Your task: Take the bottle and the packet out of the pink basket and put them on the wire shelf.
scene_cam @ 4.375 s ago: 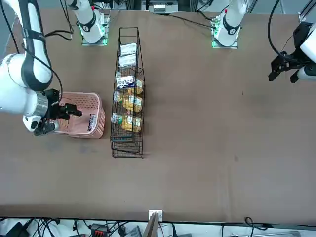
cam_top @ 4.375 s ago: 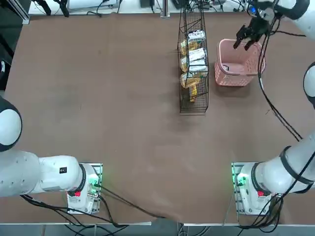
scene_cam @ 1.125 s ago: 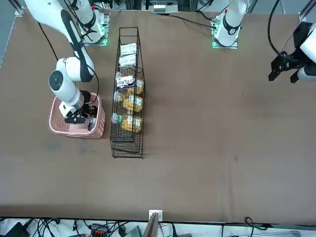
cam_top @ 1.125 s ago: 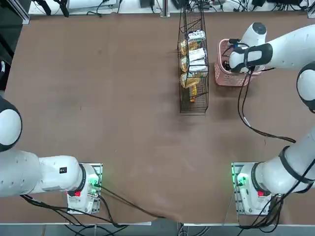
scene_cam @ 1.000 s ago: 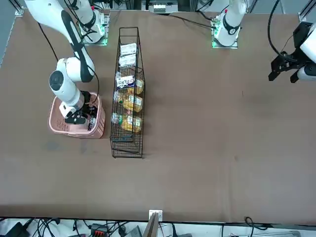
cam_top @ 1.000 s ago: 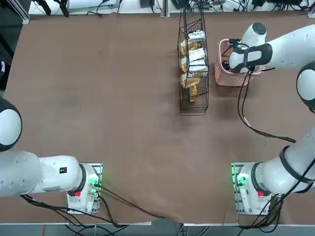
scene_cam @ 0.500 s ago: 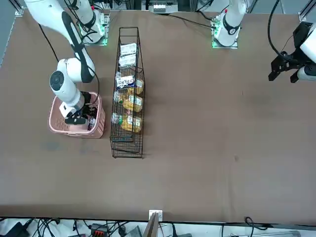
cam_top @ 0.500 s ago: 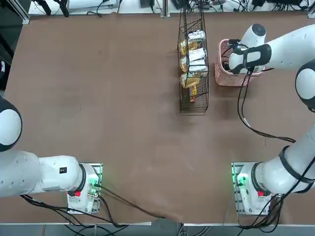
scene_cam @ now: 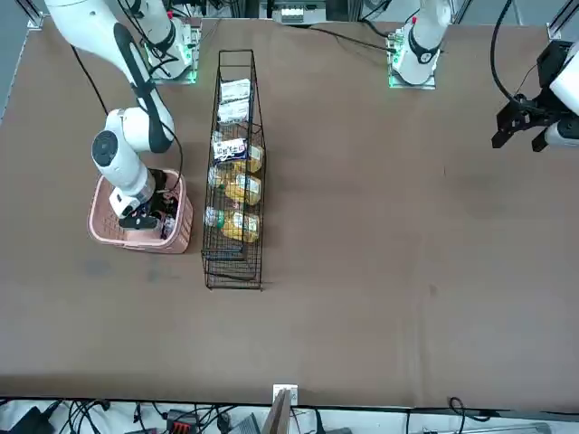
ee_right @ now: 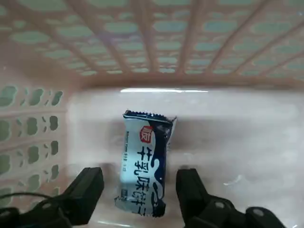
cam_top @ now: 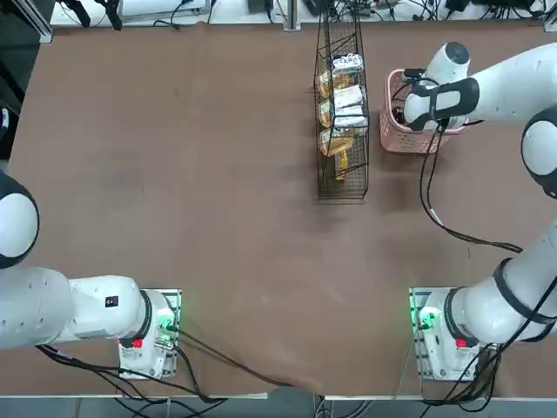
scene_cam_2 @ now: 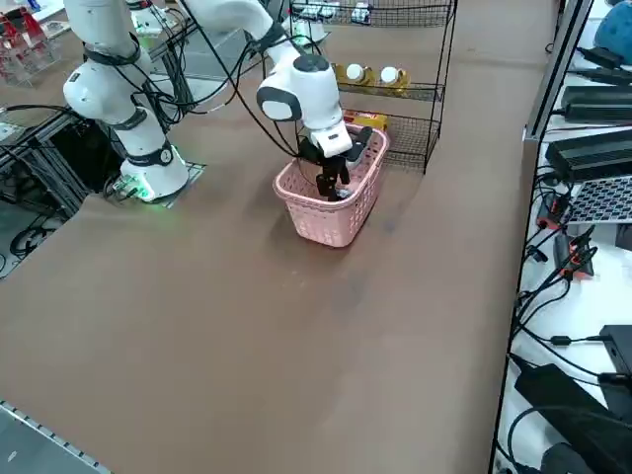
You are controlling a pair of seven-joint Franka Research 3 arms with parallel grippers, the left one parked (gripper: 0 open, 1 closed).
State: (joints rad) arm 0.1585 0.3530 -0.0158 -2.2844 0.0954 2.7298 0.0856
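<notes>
1. The right gripper (ee_right: 140,190) is lowered inside the pink basket (cam_top: 396,132), near the basket's floor, with the arm's white wrist hanging over the basket's rim in the top view.
2. Its 2 black fingers (ee_right: 87,190) are spread apart, 1 on each long side of the packet (ee_right: 145,161); a gap shows between each pad and the packet, so nothing is clamped.
3. The packet lies flat on the basket floor, white with dark blue print and a small red mark, its near end between the fingertips and its far end pointing toward the lattice wall.
4. In the right side view the right gripper (scene_cam_2: 331,183) reaches down past the rim of the pink basket (scene_cam_2: 326,222), and the packet itself is partly visible there.
5. In the front view the pink basket (scene_cam: 104,231) stands on the brown table (scene_cam: 380,271) just beside the wire shelf (scene_cam: 237,172), with a narrow strip of table between them.
6. The wire shelf (cam_top: 341,113) lies as a long narrow black grid; its compartments hold several white packets and amber-yellow bottles (scene_cam: 237,190).
7. In the right side view, 2 white caps (scene_cam_2: 367,74) show on a tier of the wire shelf (scene_cam_2: 410,89) behind the basket.
8. Whether a bottle remains inside the pink basket cannot be told: the wrist view shows only the packet on the visible floor.
</notes>
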